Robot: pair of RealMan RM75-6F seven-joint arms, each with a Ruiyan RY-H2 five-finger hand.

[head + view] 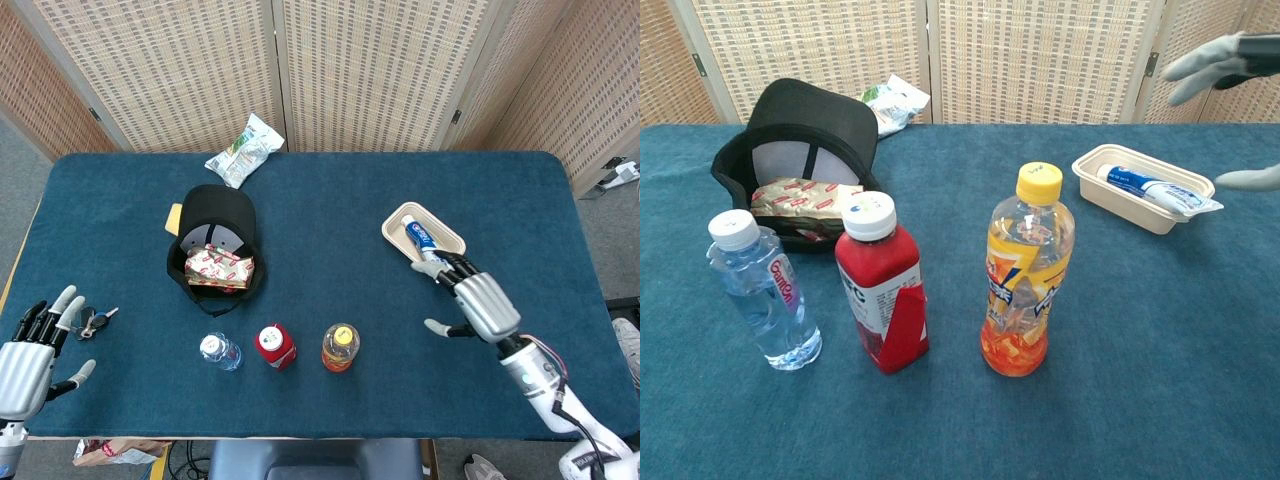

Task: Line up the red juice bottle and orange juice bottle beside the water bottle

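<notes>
1. Three bottles are seen standing upright in a row near the front edge of the table [330, 200]: one water bottle [219, 352], one red juice bottle [276, 346], one orange juice bottle [340, 347].
2. Order as seen in the chest view, left to right: water bottle [760, 292], red juice bottle [880, 284], orange juice bottle [1026, 270]. The red one is set just beside the water bottle; the orange one is set a little further off. None are touching.
3. The right hand [478, 303] is held well apart from the orange juice bottle, to its right, with open table between them. Its fingers are spread and nothing is held.
4. In the chest view only the right hand's fingertips [1200, 62] are caught at the upper right edge, above the tray [1118, 186].
5. The left hand [28, 348] is seen at the left front corner, fingers apart, nothing held, well apart from the water bottle.
6. One small bunch of keys [95, 322] is noted just beside the left hand.
7. One beige tray is recorded near the right hand's fingers, with one toothpaste tube [430, 250] lying in it.
8. One black cap [215, 245] lies upturned behind the bottles, with one red-and-white packet [218, 267] inside.
9. One green-and-white snack bag [243, 151] lies at the far edge.
</notes>
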